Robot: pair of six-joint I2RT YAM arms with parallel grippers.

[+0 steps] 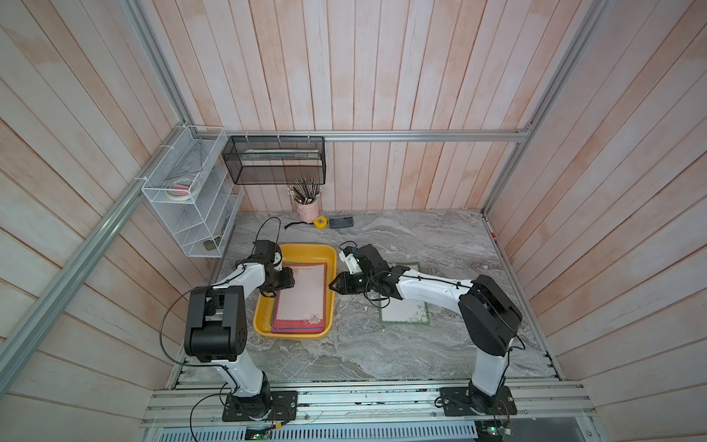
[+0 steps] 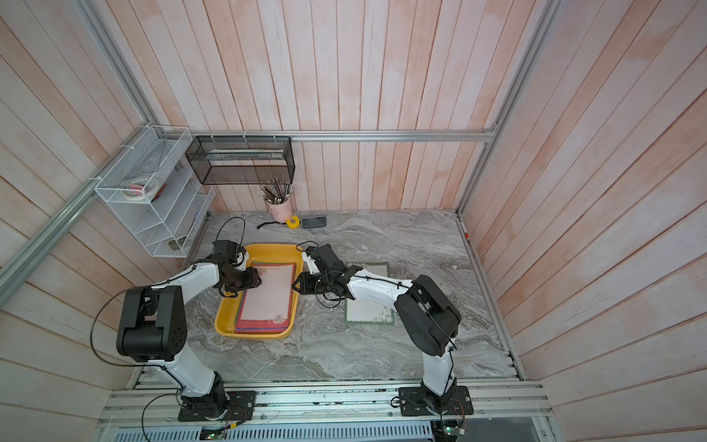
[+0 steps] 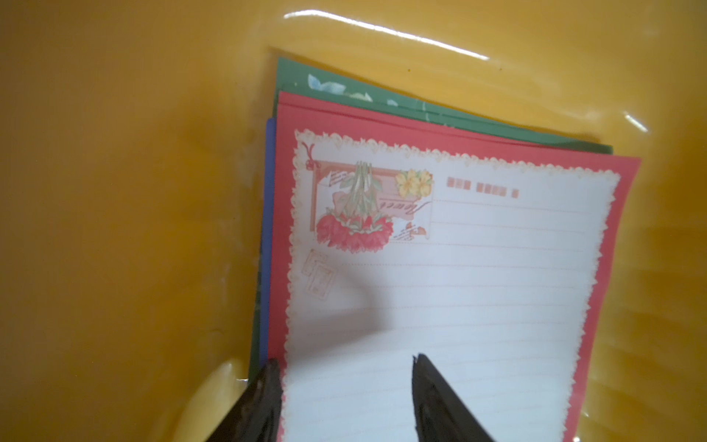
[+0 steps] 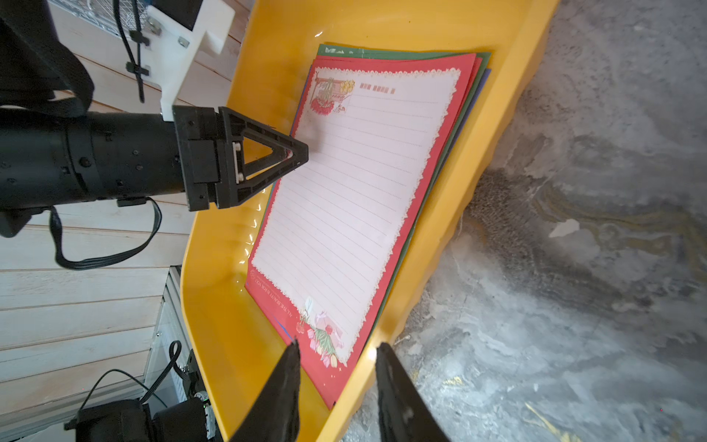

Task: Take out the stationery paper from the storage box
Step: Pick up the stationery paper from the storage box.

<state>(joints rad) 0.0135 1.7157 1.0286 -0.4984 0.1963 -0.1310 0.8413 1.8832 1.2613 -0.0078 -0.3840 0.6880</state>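
Lying stacked: stationery paper (image 1: 302,294), a red-bordered sheet on top with green and blue edges beneath, inside the yellow storage box (image 1: 306,250).
Left gripper (image 3: 344,359): jaws parted, one finger at the stack's edge, the other on the top sheet, which lies flat between them.
Right gripper (image 4: 338,343): jaws parted astride the box's wall, clasping nothing visible.
Marble table (image 1: 382,352): one green-bordered sheet (image 1: 405,312) lies beside the box.

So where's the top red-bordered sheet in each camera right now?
In both top views: top sheet, left of centre.
Left wrist: close up, filling much of the picture.
Right wrist: mid-picture, seen slantwise.
Shared landmark: the yellow tray under it.
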